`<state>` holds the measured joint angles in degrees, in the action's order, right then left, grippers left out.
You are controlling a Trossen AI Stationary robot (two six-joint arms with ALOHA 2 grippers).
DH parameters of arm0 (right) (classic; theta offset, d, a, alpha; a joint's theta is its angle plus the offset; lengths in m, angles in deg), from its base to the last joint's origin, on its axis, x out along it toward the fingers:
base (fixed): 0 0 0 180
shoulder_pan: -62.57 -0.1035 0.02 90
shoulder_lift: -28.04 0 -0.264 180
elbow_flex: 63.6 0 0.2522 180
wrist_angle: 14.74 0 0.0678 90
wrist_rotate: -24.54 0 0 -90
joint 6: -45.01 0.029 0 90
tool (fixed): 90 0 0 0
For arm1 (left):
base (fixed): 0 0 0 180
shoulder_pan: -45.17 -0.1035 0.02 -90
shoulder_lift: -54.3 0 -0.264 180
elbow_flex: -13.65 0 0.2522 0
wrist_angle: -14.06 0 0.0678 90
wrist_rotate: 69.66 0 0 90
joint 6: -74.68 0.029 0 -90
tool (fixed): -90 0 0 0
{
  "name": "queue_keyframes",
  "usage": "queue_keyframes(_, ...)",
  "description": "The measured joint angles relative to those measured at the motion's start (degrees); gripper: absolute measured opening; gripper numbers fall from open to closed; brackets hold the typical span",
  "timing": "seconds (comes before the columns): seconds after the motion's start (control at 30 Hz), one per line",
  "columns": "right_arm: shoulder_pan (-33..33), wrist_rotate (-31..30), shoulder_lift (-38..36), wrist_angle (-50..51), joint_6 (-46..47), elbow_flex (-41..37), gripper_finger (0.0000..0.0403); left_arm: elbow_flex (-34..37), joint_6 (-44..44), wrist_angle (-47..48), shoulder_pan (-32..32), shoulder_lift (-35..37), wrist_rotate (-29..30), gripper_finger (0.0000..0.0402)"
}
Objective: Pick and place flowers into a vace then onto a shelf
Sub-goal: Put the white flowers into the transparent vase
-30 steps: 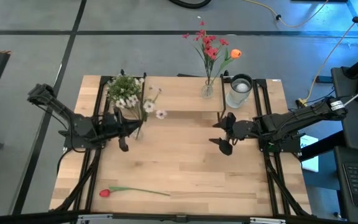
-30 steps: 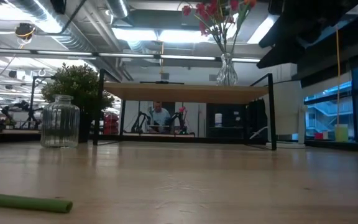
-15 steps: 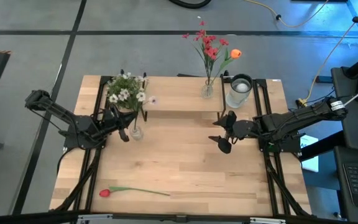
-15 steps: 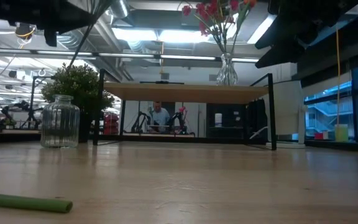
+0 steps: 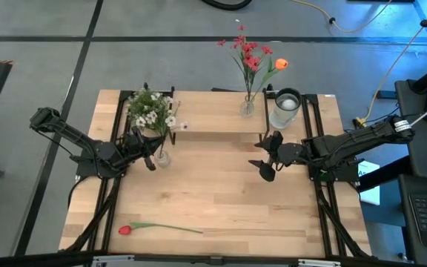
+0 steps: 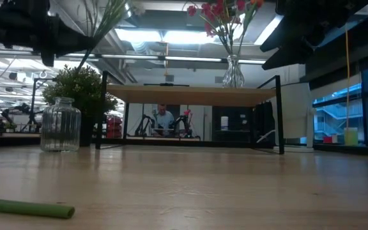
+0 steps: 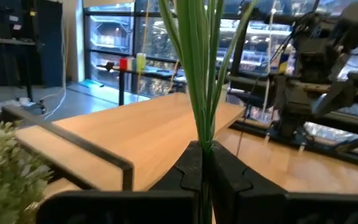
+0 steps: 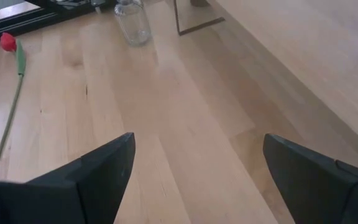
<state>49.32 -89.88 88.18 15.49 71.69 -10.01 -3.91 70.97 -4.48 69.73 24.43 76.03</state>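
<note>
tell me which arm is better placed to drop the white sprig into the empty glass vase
Left. Its pincer is shut on the white-blossom sprig, right beside the empty vase in front of the shelf. The right pincer hangs open and empty, farther from that vase.

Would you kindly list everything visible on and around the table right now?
White-blossom sprig: one, white and green, clamped in the left gripper above the empty vase.
Empty vase: one, clear glass, tabletop in front of the shelf's left end.
Red tulip: one, lying near the front edge.
Shelf: one, light wood, rear of the table.
Flower vase: one, clear, on the shelf, holding red spray and orange tulip.
Glass jar: one, clear, right of the shelf.
Left gripper: shut on the sprig.
Right gripper: open, hovering at right.
</note>
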Motion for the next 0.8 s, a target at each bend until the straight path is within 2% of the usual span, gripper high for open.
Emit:
queue_keyframes(0.47,0.0,-0.1,0.0,0.0,0.0,0.0,0.0353,3.4,-1.5,2.5,0.0,0.0,0.2,0.0006)
queue_keyframes(0.8,0.0,-0.1,0.0,0.1,0.0,0.0,0.0353,3.4,-1.7,7.2,0.0,-0.2,-3.1,0.0009)
